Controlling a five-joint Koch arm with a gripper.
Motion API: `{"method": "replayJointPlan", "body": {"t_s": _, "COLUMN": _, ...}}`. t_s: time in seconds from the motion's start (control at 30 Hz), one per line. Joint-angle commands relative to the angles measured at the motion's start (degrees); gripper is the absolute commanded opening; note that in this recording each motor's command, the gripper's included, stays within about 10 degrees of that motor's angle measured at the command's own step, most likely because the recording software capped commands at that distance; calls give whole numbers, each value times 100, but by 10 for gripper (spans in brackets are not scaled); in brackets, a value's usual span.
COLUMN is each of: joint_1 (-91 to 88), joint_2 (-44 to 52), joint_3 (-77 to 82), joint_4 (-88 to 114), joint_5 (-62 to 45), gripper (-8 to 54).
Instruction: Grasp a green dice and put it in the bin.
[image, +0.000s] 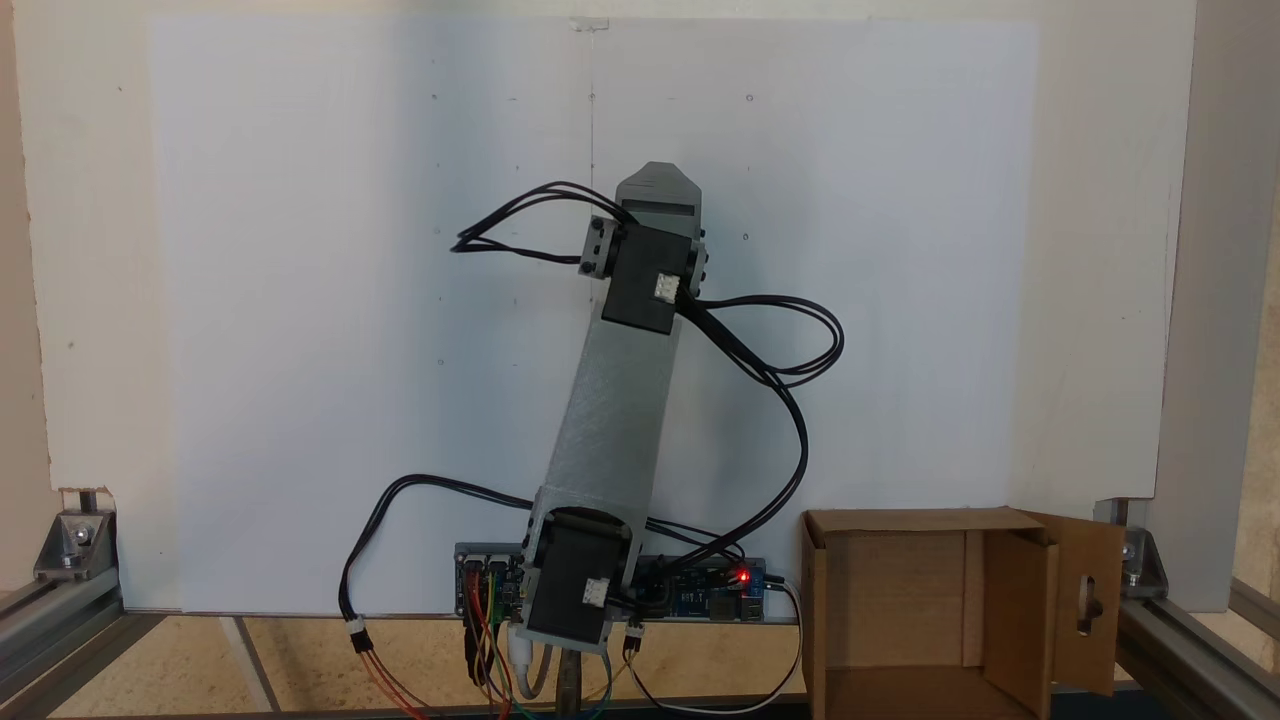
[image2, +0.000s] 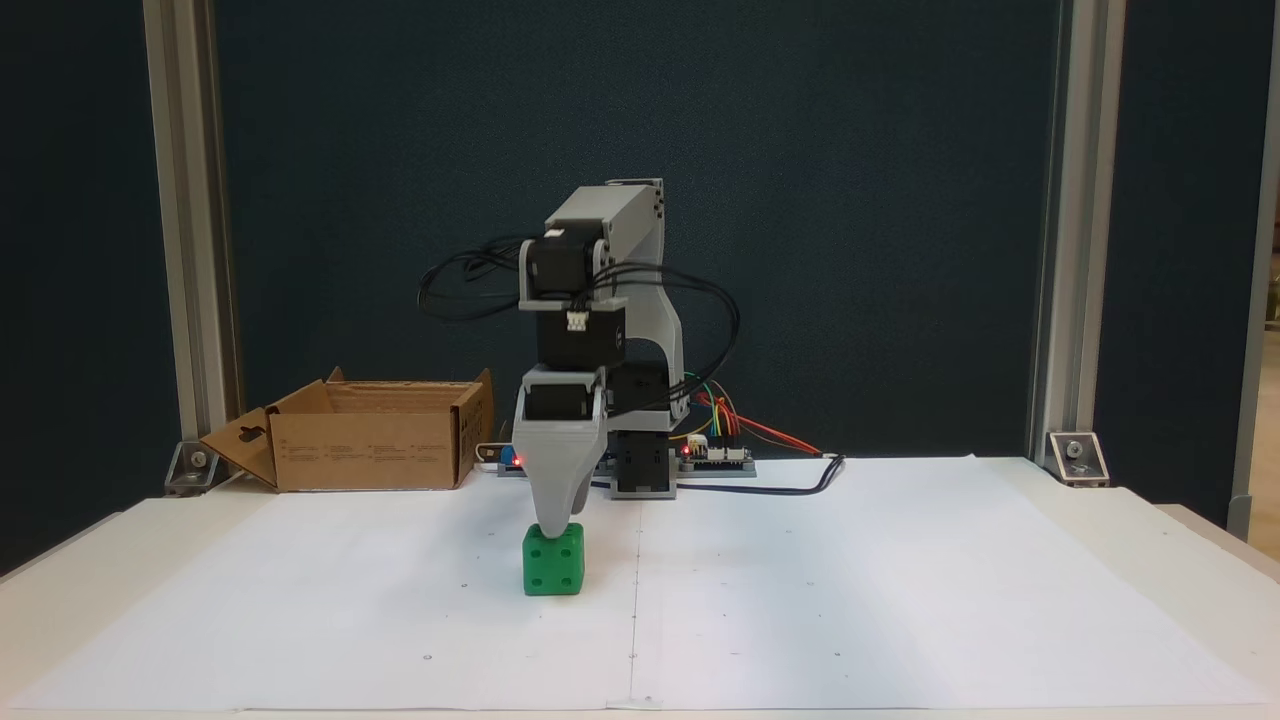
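The green dice sits on the white paper a little left of centre, its front face showing several pips. My gripper points straight down onto it, and the grey fingertip overlaps the dice's top edge. One jaw stands behind the other, so the gap between them is hidden. The bin is an open brown cardboard box at the back left of the table, well behind the dice. In the fixed view from above, the bin lies at the lower right, its slotted flap folded out to the right.
The arm's base and its controller board, with coloured wires and black cables, stand at the back centre. Aluminium frame posts rise at both back corners. White paper covers the table to the right of the dice.
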Motion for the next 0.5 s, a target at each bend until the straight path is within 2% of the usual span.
{"method": "replayJointPlan", "body": {"t_s": 0.0, "joint_1": 0, "joint_2": 0, "joint_3": -88, "joint_4": -18, "joint_5": 167, "gripper": 427}}
{"method": "replayJointPlan", "body": {"t_s": 0.47, "joint_1": -9, "joint_2": -237, "joint_3": -88, "joint_4": -18, "joint_5": -483, "gripper": 426}}
